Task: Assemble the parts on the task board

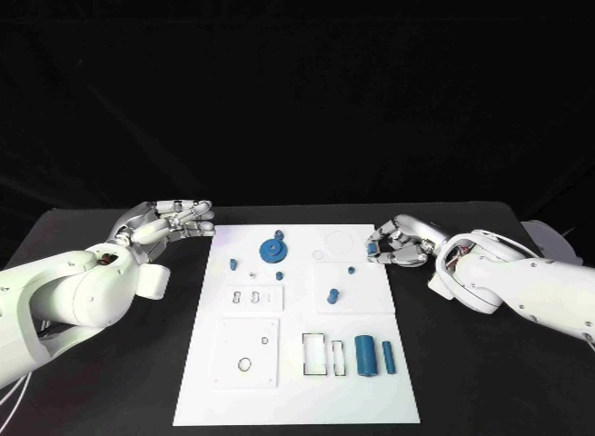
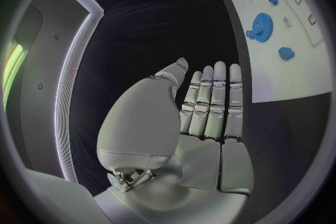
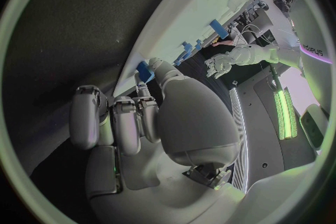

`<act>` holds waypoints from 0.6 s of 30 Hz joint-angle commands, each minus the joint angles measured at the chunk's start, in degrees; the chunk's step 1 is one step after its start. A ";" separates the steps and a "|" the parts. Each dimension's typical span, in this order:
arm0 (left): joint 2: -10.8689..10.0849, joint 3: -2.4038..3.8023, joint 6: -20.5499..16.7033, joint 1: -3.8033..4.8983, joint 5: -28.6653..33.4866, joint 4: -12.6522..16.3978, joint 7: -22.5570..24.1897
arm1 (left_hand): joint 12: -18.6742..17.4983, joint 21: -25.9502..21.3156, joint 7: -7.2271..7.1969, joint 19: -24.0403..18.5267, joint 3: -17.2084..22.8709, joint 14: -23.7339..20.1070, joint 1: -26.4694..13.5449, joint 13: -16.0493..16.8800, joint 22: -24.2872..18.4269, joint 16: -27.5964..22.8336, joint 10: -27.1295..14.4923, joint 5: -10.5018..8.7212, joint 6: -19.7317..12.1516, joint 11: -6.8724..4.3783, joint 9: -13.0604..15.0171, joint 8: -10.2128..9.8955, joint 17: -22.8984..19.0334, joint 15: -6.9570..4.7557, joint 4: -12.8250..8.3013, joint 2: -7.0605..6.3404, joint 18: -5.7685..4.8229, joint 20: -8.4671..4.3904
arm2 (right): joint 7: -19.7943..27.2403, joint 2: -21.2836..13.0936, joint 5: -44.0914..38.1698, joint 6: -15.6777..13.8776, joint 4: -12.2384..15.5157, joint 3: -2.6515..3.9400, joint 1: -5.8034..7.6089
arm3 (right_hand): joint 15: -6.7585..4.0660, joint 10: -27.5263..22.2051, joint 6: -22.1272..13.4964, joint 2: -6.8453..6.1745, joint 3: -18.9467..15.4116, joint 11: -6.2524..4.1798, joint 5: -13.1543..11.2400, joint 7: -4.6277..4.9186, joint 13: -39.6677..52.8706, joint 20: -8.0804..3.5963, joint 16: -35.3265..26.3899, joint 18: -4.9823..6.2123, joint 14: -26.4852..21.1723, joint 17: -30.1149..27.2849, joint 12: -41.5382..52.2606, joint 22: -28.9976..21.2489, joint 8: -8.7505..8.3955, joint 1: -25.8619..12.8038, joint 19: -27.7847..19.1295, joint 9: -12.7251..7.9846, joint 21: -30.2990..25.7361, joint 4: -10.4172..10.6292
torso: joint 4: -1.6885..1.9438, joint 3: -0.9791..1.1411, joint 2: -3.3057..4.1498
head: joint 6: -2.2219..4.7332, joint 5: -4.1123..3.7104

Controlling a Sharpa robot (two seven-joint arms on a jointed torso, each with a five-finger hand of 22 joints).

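A small blue part (image 1: 373, 246) is pinched by the right robot hand (image 1: 400, 243) at the right edge of the white task board (image 1: 297, 381), which is laid out mid-surface (image 1: 101, 381). A blue gear (image 1: 272, 249) is seated near the board's far end. The left robot hand (image 1: 166, 221) is held flat, fingers straight, nothing in it, just off the far-left corner.

Matt white task board (image 1: 297, 381); glossy metal left hand (image 2: 203, 106).

The room is dark; overhead light makes the white board (image 1: 297, 327) glare against the black table (image 1: 480, 363). Both wrist views bend edges strongly, with bright light strips at their rims.
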 commanded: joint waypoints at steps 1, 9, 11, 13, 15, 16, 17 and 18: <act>0.03 0.03 1.19 0.07 0.07 0.05 -0.06 | -0.32 -0.39 0.48 -0.38 -0.03 -0.11 0.09 0.05 -0.09 -0.19 -0.39 -0.20 -0.03 -0.03 0.07 -0.28 -0.05 0.14 -0.27 0.30 0.52 0.13 | -0.27 -0.04 -0.64 -0.49 -0.06 -0.03 -0.10 | -0.32 2.22 0.53 0.72 0.63 -0.52 -0.13 -0.11 10.79 0.06 0.29 -0.08 5.44 13.36 0.35 3.84 0.44 0.11 0.51 0.08 0.44 0.00 | 0.01 0.02 0.00 | -0.01 -0.05; 0.02 0.03 1.20 0.07 0.07 0.03 -0.23 | -0.33 -0.41 0.52 -0.37 -0.06 -0.09 0.06 0.05 -0.11 -0.23 -0.41 -0.20 -0.05 -0.01 0.06 -0.29 -0.08 0.15 -0.26 0.28 0.53 0.15 | 0.83 -0.15 0.23 -2.50 0.07 -0.03 -0.10 | -1.15 3.25 3.36 2.76 3.23 -1.54 -3.33 -1.30 11.92 -0.66 0.89 -0.51 5.74 14.54 1.30 5.52 1.75 1.08 1.75 0.55 2.02 -0.71 | 0.00 0.02 0.00 | -0.05 -0.11; 0.01 0.03 1.19 0.07 0.07 0.03 -0.28 | -0.33 -0.41 0.52 -0.37 -0.06 -0.09 0.06 0.05 -0.11 -0.23 -0.41 -0.20 -0.05 -0.01 0.06 -0.29 -0.08 0.15 -0.26 0.28 0.53 0.15 | 1.26 -0.15 0.74 -3.16 0.27 -0.02 -0.10 | -1.42 3.56 4.26 3.24 3.80 -1.88 -3.74 -1.71 12.25 -0.88 1.02 -0.62 5.80 14.81 1.57 5.91 2.29 1.09 2.03 0.79 2.39 -0.83 | -0.01 0.02 0.02 | -0.05 -0.12; 0.01 0.03 1.19 0.07 0.07 0.00 -0.30 | -0.33 -0.41 0.52 -0.37 -0.06 -0.09 0.06 0.05 -0.11 -0.23 -0.41 -0.20 -0.05 -0.01 0.06 -0.29 -0.08 0.15 -0.26 0.28 0.53 0.15 | 1.58 -0.15 1.21 -3.82 0.49 -0.02 -0.10 | -1.64 3.82 4.90 3.58 4.17 -2.16 -3.83 -2.05 12.53 -1.07 1.12 -0.69 5.85 15.00 1.81 6.21 2.72 1.08 2.26 0.99 2.68 -0.93 | 0.00 0.02 0.02 | -0.09 -0.12; 0.01 0.03 1.19 0.07 0.07 -0.02 -0.32 | -0.33 -0.41 0.52 -0.37 -0.06 -0.09 0.06 0.05 -0.11 -0.23 -0.41 -0.20 -0.05 -0.01 0.06 -0.29 -0.08 0.15 -0.26 0.28 0.53 0.15 | 1.73 -0.16 1.48 -4.47 0.68 -0.02 -0.10 | -1.83 4.00 5.35 3.89 4.48 -2.40 -3.83 -2.32 12.74 -1.24 1.17 -0.76 5.88 15.10 1.97 6.47 3.06 1.08 2.44 1.16 2.92 -1.03 | 0.00 0.01 -0.02 | -0.11 -0.15; 0.00 0.03 1.19 0.07 0.07 -0.03 -0.33 | -0.33 -0.41 0.52 -0.37 -0.06 -0.09 0.06 0.05 -0.11 -0.23 -0.41 -0.20 -0.05 -0.01 0.06 -0.29 -0.08 0.15 -0.26 0.28 0.53 0.15 | 1.77 -0.17 1.63 -4.93 0.82 -0.01 -0.10 | -1.91 4.09 5.48 4.03 4.61 -2.48 -3.81 -2.42 12.84 -1.31 1.17 -0.80 5.88 15.10 2.06 6.59 3.18 1.06 2.53 1.22 3.04 -1.06 | -0.01 0.01 -0.02 | -0.08 -0.17; 0.00 0.02 1.20 0.07 0.07 -0.04 -0.35 | -0.33 -0.41 0.52 -0.37 -0.06 -0.09 0.06 0.05 -0.11 -0.23 -0.41 -0.20 -0.05 -0.01 0.06 -0.29 -0.08 0.15 -0.26 0.28 0.53 0.15 | 1.73 -0.19 1.77 -5.43 0.96 -0.01 -0.10 | -1.97 4.20 5.56 4.14 4.69 -2.55 -3.79 -2.48 12.96 -1.37 1.17 -0.84 5.88 15.10 2.16 6.74 3.27 0.98 2.64 1.27 3.18 -1.04 | -0.01 0.00 -0.03 | -0.07 -0.19; 0.00 0.02 1.21 0.07 0.07 -0.04 -0.37 | -0.33 -0.41 0.52 -0.37 -0.06 -0.09 0.06 0.05 -0.11 -0.23 -0.41 -0.20 -0.05 -0.01 0.06 -0.29 -0.08 0.15 -0.26 0.28 0.53 0.15 | 1.62 -0.22 1.91 -5.92 1.12 0.00 -0.10 | -2.02 4.26 5.58 4.20 4.73 -2.58 -3.78 -2.52 13.02 -1.42 1.17 -0.86 5.88 15.10 2.21 6.80 3.32 0.85 2.69 1.31 3.25 -0.99 | 0.00 -0.01 -0.03 | -0.04 -0.22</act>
